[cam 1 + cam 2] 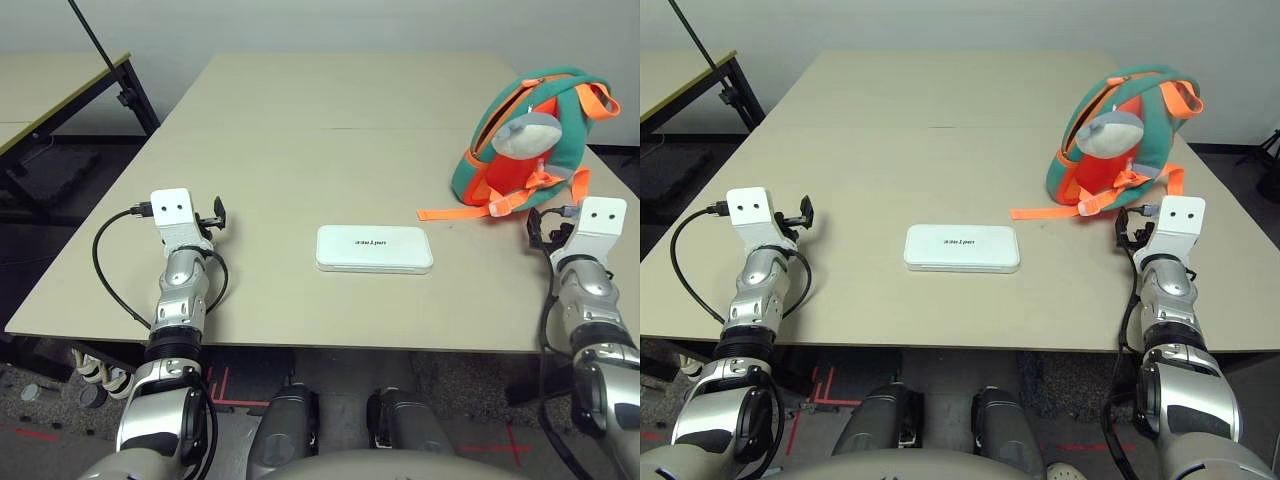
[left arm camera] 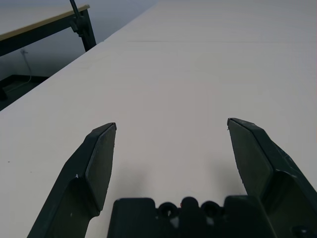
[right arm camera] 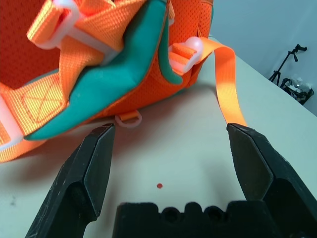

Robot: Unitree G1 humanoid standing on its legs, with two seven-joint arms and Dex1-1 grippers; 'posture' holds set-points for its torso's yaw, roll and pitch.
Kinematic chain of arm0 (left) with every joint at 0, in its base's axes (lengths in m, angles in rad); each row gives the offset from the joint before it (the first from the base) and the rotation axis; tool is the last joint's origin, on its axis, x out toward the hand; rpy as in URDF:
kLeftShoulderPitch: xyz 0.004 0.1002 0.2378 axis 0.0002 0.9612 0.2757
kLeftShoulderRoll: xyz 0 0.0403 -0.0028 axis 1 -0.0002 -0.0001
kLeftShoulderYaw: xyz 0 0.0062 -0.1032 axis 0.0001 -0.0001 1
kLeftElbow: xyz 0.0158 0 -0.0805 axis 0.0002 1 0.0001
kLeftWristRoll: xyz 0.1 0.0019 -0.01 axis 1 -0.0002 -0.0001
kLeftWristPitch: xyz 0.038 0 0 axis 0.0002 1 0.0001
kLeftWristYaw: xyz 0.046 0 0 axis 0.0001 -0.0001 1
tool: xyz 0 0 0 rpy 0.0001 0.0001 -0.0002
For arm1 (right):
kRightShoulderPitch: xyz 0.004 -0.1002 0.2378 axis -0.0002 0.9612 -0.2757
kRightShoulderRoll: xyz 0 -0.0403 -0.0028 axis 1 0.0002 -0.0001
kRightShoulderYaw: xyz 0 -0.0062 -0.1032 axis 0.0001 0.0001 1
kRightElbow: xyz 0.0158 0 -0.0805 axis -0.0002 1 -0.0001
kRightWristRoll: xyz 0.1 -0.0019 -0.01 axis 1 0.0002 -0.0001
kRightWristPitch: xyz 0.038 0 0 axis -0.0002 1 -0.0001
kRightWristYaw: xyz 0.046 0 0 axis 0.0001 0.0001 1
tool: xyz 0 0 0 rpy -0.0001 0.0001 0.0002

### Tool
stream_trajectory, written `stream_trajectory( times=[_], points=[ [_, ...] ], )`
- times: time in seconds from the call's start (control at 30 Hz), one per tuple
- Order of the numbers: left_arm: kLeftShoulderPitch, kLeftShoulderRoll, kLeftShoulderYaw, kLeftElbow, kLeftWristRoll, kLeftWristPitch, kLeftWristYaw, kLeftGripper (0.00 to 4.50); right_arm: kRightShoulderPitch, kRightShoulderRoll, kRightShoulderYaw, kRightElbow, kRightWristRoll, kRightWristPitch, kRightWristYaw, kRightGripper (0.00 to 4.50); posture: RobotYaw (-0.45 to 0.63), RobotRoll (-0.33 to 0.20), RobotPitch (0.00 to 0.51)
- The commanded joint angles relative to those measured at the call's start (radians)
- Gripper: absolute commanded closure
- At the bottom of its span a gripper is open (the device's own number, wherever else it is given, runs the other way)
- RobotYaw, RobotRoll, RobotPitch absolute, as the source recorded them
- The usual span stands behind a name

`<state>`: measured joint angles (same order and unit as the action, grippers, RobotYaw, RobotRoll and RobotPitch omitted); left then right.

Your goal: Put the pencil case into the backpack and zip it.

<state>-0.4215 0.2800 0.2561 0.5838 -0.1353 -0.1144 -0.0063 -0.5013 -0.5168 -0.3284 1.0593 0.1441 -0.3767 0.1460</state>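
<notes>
Pencil case (image 1: 374, 248) lies flat on the beige desk (image 1: 300, 150), lower centre of the head view, long side across the frame, dark lettering facing up. Nothing touches it.

Backpack (image 1: 525, 140) sits at the upper right of the head view, teal shell, orange front panel, grey plush toy (image 1: 530, 133) on the front. One orange strap (image 1: 455, 213) trails off it onto the desk toward frame centre. Well apart from the pencil case.

Left end effector (image 2: 171, 163): fingers spread wide, nothing between them, bare desk ahead. In the head view the left arm sits at the left side, clear of the pencil case, with a black cable (image 1: 105, 265) looping off the wrist.

Right end effector (image 3: 171, 163): fingers spread wide, nothing held. In its wrist view it faces the base of the backpack, close but with desk visible between fingertips and fabric; the orange strap end runs past one finger (image 3: 250, 163). A small red dot (image 3: 159, 186) marks the desk between the fingers.

Second desk (image 1: 60, 75) at the upper left.
</notes>
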Motion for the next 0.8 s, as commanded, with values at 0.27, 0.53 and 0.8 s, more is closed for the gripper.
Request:
stream_trajectory(
  times=[0.27, 0.53, 0.8],
  points=[
    [-0.071, 0.049, -0.018, -0.057, -0.134, 0.117, -0.326, 0.00, 0.157, -0.028, 0.007, -0.303, 0.024, 0.134, 0.075, 0.03, 0.12, 0.000, 0.048],
    [-0.198, 0.146, -0.018, -0.148, -0.350, 0.449, -0.688, 0.00, 0.398, -0.139, 0.112, -0.892, 0.092, 0.501, 0.379, 2.13, 0.08, 0.000, 0.043],
    [-0.369, 0.197, -0.074, -0.018, -0.408, 0.600, -1.029, 0.00, 0.357, -0.196, 0.189, -1.103, 0.087, 0.676, 0.494, 4.47, 0.06, 0.000, 0.046]
  ],
)
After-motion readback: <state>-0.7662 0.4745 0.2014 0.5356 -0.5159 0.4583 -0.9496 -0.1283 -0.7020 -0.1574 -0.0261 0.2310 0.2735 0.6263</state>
